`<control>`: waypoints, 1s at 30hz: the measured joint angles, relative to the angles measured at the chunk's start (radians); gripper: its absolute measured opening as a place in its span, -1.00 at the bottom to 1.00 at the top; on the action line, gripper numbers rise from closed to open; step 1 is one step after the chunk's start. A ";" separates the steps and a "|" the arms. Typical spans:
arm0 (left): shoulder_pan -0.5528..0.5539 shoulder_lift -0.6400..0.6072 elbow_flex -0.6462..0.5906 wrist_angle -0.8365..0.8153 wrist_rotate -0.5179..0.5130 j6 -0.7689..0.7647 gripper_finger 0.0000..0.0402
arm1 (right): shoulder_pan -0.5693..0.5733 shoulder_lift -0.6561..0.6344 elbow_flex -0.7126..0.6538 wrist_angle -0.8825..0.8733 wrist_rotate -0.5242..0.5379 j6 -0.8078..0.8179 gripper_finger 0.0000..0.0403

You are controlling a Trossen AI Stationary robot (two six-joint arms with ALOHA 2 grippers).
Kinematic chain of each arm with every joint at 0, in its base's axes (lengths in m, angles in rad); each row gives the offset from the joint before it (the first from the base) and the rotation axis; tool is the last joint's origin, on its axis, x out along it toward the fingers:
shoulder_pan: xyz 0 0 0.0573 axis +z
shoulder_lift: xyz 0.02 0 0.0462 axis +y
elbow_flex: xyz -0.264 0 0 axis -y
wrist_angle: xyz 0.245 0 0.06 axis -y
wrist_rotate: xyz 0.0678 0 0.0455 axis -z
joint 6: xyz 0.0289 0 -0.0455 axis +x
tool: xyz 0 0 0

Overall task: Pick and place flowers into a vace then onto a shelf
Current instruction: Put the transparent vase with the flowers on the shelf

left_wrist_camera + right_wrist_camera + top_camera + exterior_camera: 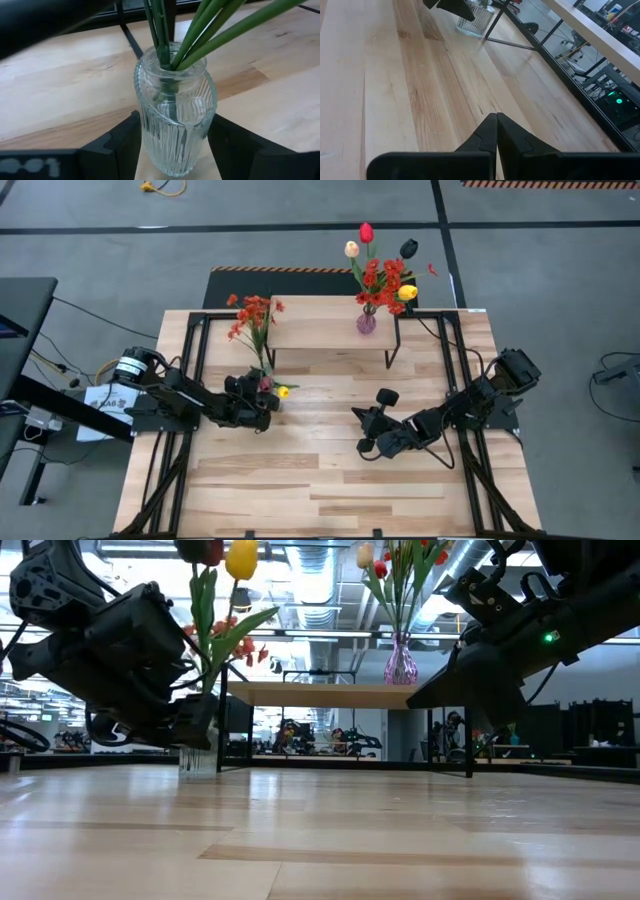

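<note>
Two vases stand in view. A clear ribbed glass vase (174,127) sits on the slatted wooden table (320,480), just in front of the shelf's left legs, and a small pink-purple vase (366,322) stands on the shelf (330,335) toward its right end. The flowers are split into two bunches. The shelf bunch (385,275) shows one red, one cream, one dark maroon and one yellow tulip over a cluster of red-orange blossoms. The bunch in the clear vase (255,320) has a red-orange spray and one yellow tulip that can be counted from above — the low view also shows a dark red bloom beside the yellow one.

The left gripper (172,145) has its two dark fingers (120,145) set on either side of the clear vase, pressed against the glass — clamped on its lower body, the green stems rising from the neck above.

The right gripper (496,131) hovers low over bare table near the middle, well apart from both vases, its jaws pressed fully together and holding nothing.
</note>
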 joint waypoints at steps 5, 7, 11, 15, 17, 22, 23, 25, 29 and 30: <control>-0.033 0.000 0.000 0.000 -0.002 -0.026 -0.05 | 0.000 0.000 0.000 0.003 0.000 0.000 -1.00; -0.052 0.000 0.000 0.000 -0.005 -0.041 -0.05 | 0.000 0.000 0.000 0.006 -0.001 0.000 -1.00; -0.088 -0.016 0.000 0.000 0.001 -0.053 -0.05 | 0.000 0.000 0.000 0.007 -0.001 0.000 -1.00; -0.123 -0.047 0.000 0.001 -0.001 -0.055 -0.05 | 0.000 0.000 0.000 0.009 -0.001 0.000 -1.00; -0.143 -0.065 0.000 0.002 -0.008 -0.054 -0.05 | 0.000 0.000 0.000 0.013 -0.001 0.000 -1.00; -0.196 -0.119 0.000 0.006 -0.034 -0.052 -0.05 | 0.000 0.000 0.000 0.014 -0.001 0.000 -1.00; -0.207 -0.131 0.000 0.005 -0.040 -0.049 -0.05 | 0.000 0.000 0.000 0.014 -0.001 0.000 -1.00; -0.227 -0.157 0.000 0.008 -0.054 -0.032 -0.05 | 0.000 0.000 0.000 0.014 -0.001 0.000 -1.00; -0.250 -0.215 0.001 0.050 -0.061 0.058 -0.05 | 0.000 0.000 0.000 0.014 -0.001 -0.001 -1.00; -0.251 -0.229 0.008 0.050 -0.059 0.085 -0.05 | 0.000 0.000 0.000 0.014 -0.001 -0.001 -1.00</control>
